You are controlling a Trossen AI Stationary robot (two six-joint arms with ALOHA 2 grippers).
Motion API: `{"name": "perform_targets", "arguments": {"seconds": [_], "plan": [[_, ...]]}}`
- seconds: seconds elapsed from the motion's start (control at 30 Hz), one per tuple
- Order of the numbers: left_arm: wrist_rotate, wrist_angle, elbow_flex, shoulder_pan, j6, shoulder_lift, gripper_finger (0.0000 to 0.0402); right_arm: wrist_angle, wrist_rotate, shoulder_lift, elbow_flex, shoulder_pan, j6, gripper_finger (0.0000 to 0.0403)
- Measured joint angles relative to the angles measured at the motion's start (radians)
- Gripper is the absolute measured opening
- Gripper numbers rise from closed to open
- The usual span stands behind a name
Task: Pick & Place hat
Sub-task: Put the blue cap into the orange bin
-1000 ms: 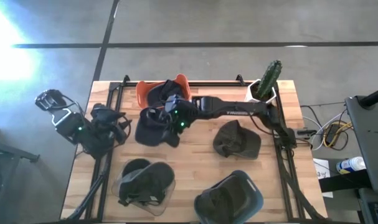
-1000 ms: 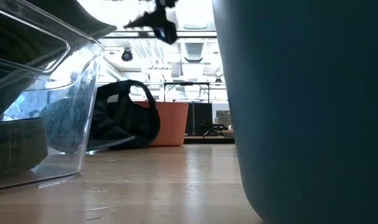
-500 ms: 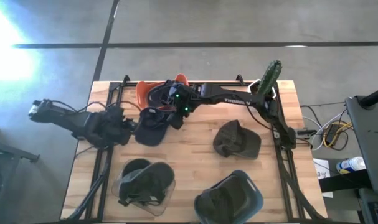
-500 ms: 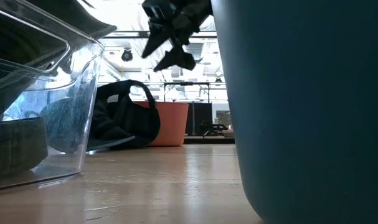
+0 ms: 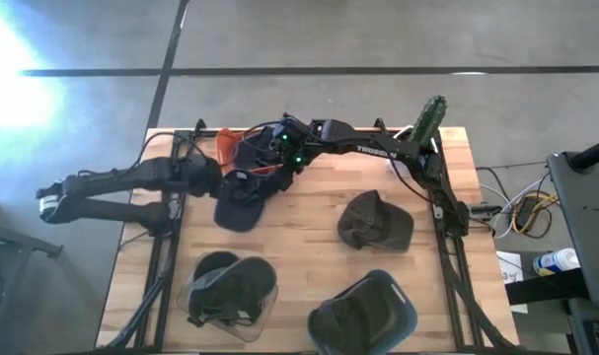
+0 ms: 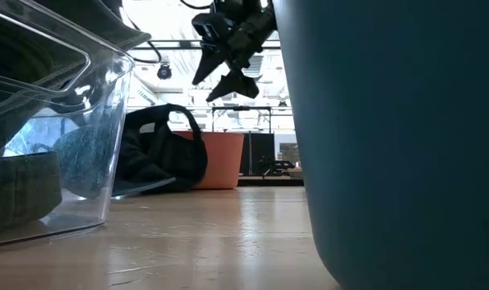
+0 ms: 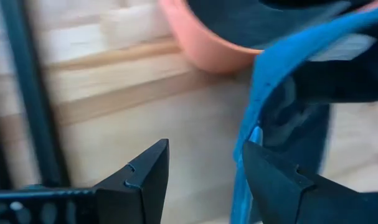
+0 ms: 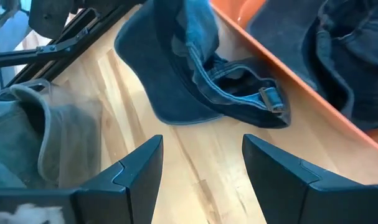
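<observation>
Right gripper [image 5: 282,153] hangs with its fingers spread and nothing between them, raised above the orange bin [image 5: 227,141] at the far edge of the table [image 5: 309,247]. Just beside that bin we see the dark blue hat [image 5: 242,195], lying on the wood and leaning against the bin's near wall. Our left gripper [image 7: 201,180] sits close to the hat's edge, fingers apart; whether a finger touches the fabric we cannot quite tell, since that view is blurred. We judge the step in hand to be the pick of this hat, with placing not yet begun. Next we would need one gripper lowered onto the hat's edge and closed firmly before lifting it toward the bin.
</observation>
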Motion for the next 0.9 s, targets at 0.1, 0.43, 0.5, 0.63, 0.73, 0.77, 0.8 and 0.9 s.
{"name": "perform_targets", "arguments": {"seconds": [0.1, 0.43, 0.5, 0.63, 0.73, 0.77, 0.8, 0.9], "plan": [[0.065, 0.051, 0.0, 0.016, 0.049, 0.008, 0.0197, -0.001, -0.012, 0.0, 0.0, -0.001, 0.001, 0.0215], [0.032, 0.056, 0.028, 0.01, 0.066, 0.008, 0.0197, -0.002, -0.014, -0.001, 0.0, -0.002, -0.015, 0.0215], [-0.017, 0.057, 0.043, 0.011, 0.066, -0.007, 0.0197, -0.004, -0.014, -0.001, 0.0, -0.002, -0.018, 0.0215], [0.06, 0.056, 0.055, 0.011, 0.064, -0.033, 0.0197, -0.012, -0.014, -0.001, 0.0, -0.002, -0.032, 0.0215], [0.164, 0.048, 0.02, 0.008, 0.056, -0.035, 0.0197, -0.027, -0.014, -0.001, 0.0, -0.002, -0.042, 0.0215], [0.18, 0.042, 0.003, 0.003, 0.048, -0.033, 0.0197, -0.032, -0.014, -0.001, 0.0, -0.002, -0.046, 0.0215], [0.186, 0.041, -0.016, -0.003, 0.034, -0.031, 0.0197, -0.034, -0.014, -0.001, 0.0, -0.002, -0.051, 0.0215], [0.193, 0.072, -0.073, -0.023, 0.005, -0.031, 0.0197, -0.035, -0.014, -0.001, 0.0, -0.001, -0.062, 0.0215]]}}
